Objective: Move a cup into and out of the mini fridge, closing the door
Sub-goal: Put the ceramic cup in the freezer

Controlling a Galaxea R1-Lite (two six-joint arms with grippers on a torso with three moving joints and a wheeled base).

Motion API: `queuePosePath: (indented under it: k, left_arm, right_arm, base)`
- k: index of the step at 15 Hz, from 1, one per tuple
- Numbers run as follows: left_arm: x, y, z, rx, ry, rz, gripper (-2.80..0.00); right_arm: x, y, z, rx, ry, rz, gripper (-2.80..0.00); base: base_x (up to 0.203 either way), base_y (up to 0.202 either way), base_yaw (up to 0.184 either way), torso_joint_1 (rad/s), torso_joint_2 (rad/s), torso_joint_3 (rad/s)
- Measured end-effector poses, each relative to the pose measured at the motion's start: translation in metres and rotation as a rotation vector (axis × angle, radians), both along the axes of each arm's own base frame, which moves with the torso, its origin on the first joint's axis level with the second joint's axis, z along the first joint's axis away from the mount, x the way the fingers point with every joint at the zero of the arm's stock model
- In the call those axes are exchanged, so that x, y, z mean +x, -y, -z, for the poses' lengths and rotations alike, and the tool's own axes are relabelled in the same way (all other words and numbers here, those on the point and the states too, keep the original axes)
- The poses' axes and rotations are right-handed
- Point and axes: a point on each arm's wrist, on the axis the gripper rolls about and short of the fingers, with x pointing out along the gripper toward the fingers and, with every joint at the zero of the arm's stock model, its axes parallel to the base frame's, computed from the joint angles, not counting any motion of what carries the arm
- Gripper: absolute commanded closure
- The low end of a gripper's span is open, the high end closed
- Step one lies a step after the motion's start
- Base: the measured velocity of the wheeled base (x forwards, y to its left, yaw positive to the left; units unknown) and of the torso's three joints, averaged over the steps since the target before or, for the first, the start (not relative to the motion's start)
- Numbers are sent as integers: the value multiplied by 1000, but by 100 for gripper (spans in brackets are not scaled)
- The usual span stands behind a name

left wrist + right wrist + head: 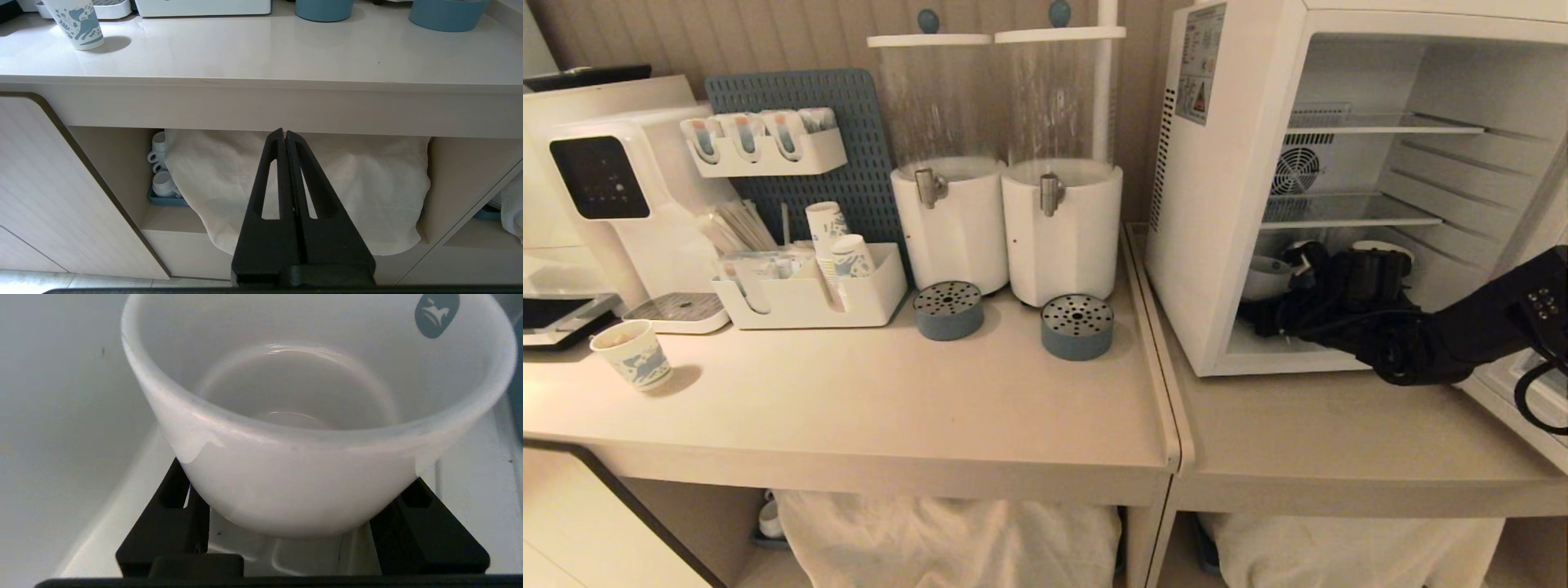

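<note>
The mini fridge (1225, 204) stands on the right counter with its door (1507, 392) swung open at the far right. My right arm reaches into its bottom compartment. My right gripper (1294, 269) is shut on the cup (1264, 278), a squat white cup just above the fridge floor. In the right wrist view the cup (310, 396) fills the frame, with a small blue mark (436, 314) inside its rim, and the black fingers (179, 506) of my right gripper (296, 486) press on both of its sides. My left gripper (284, 132) hangs shut and empty below the counter's front edge.
Two white drink dispensers (1005, 220) with blue drip cups stand left of the fridge. Further left are an organiser with paper cups (837, 245), a lone paper cup (633, 351) and a water machine (613, 196). Clear shelves (1347, 216) sit above my right arm. A white cloth (294, 188) hangs under the counter.
</note>
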Motion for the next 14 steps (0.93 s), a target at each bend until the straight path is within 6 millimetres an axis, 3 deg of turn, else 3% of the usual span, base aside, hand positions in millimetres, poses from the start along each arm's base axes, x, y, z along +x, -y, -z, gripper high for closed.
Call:
queuePosePath:
  k: [4,5,10,14]
  left_arm:
    - [0,0,0,0,0,0,0]
    - [0,0,0,0,0,0,0]
    - [0,0,0,-1,0,0,0]
    - [0,0,0,0,0,0,0]
  right_arm:
    - [2,0,3,2,-7,0,0]
    - [3,0,4,1,-5,2,-280]
    - [19,-2,10,-9,-5,28,-280]
    - [20,-9,13,-10,-12,17,-280]
  base:
    - [0,0,0,0,0,0]
    - [0,0,0,0,0,0]
    - [0,0,0,0,0,0]
    - [0,0,0,0,0,0]
